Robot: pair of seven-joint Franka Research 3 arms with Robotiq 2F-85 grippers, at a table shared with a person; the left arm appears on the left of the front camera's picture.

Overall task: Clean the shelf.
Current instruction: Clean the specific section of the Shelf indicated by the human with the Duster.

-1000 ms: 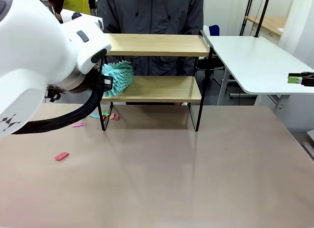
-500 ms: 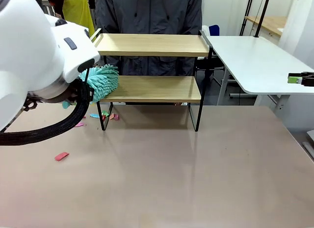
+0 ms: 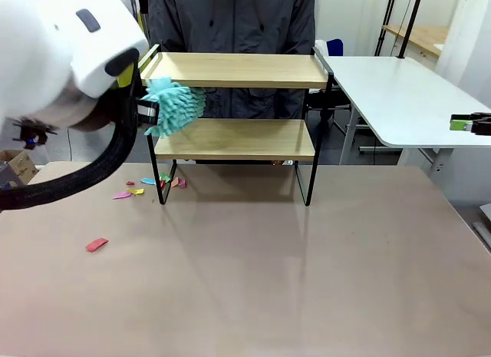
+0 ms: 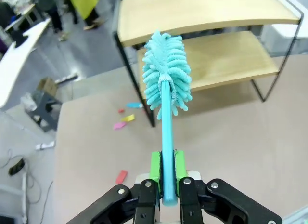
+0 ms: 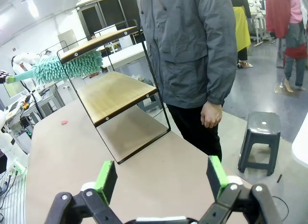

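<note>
So the big tan table [image 3: 307,280] has the shelf [image 3: 245,69] sitting at its far edge, around 12 o'clock in the front view, with both boards running long from 9 to 3 and a person [image 3: 230,19] standing right behind it. The left arm [image 3: 61,57] comes in at about 10 o'clock carrying a teal duster [image 3: 175,105]. The fluffy head is up at the shelf's 9 o'clock end, in the gap between the top and bottom boards, and I can't tell if it's actually touching the frame. In the left wrist view the left gripper [image 4: 167,164] has its green pads clamped tight on the handle. The handle shoots straight out to 12, with the boards spreading off toward 1-2 o'clock past the head, so I'd guess the sweep has to go that way, along the boards. The right gripper [image 5: 161,178] is well off to the side with its fingers wide apart and holding nothing, so the left arm is clearly the closer one. A few paper scraps [image 3: 138,190] lie on the table by the shelf's left leg.
</note>
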